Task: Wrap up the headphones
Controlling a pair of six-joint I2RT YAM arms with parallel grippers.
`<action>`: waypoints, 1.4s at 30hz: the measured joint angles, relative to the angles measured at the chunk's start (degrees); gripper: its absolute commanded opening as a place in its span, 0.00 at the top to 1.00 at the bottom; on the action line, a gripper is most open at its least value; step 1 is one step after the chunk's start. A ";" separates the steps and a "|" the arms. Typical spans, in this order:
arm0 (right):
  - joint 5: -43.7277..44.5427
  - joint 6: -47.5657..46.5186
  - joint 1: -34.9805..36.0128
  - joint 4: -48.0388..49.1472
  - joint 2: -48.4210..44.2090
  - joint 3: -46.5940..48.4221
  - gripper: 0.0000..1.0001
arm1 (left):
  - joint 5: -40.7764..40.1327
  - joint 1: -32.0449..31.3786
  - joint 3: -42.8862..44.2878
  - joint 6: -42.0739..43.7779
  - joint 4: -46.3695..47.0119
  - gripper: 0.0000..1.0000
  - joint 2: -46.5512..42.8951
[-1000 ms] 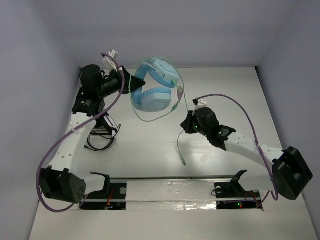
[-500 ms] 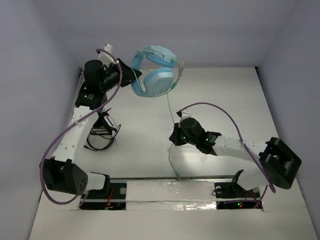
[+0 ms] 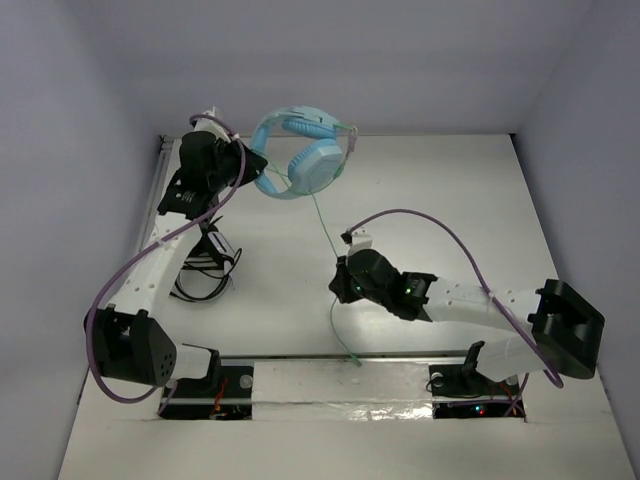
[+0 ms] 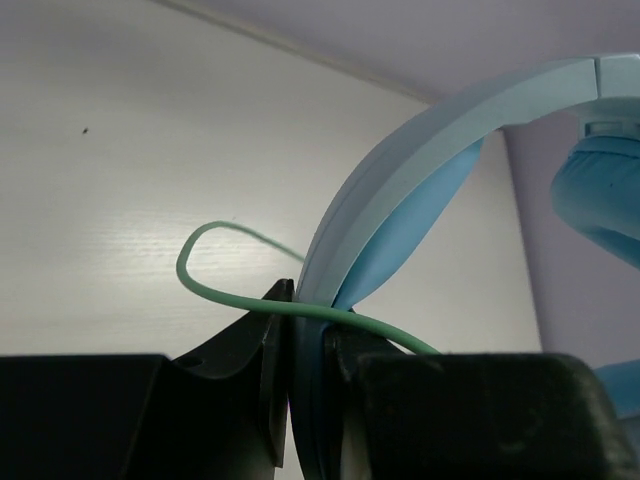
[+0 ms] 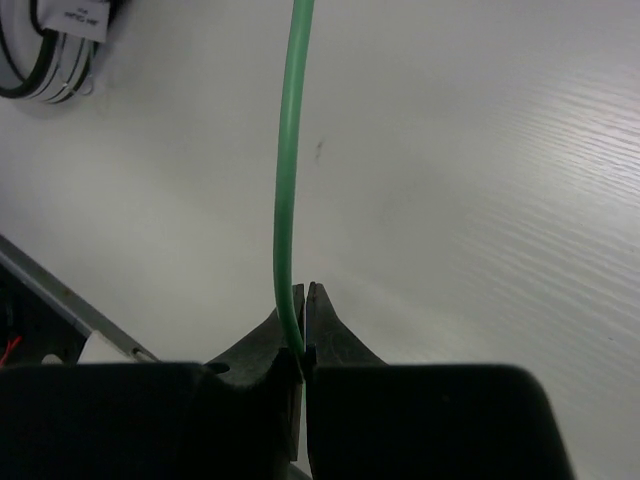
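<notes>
The light blue headphones hang in the air at the back of the table, held by their headband. My left gripper is shut on that headband, with a loop of the pale green cable lying across the jaws. The cable runs taut from the ear cups down to my right gripper, which is shut on it near the table's middle. The cable's free end trails toward the front rail.
A small black-and-white coiled cable bundle lies on the table at the left, beside the left arm; it also shows in the right wrist view. A metal rail runs along the front edge. Walls close the back and sides.
The left gripper has swung the headphones round and slightly back. The right gripper has moved left and toward the front along the cable, which now hangs straighter between the two grippers.
</notes>
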 measured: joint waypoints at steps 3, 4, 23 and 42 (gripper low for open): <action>4.24 -0.09 -0.15 -2.21 -0.70 0.28 1.00 | 0.83 -0.15 2.12 4.24 -6.29 1.00 1.57; 5.75 -0.33 -0.66 -3.02 -0.57 0.70 1.00 | 1.79 -0.37 2.56 6.47 -8.66 1.00 2.05; 11.50 -7.41 -23.98 -4.11 -4.68 6.73 1.00 | 12.35 -2.49 -4.68 20.02 -23.76 1.00 -4.81; 2.73 -10.64 -45.27 -5.81 -6.40 14.40 1.00 | 7.06 -5.14 -5.86 22.88 -23.41 1.00 -6.73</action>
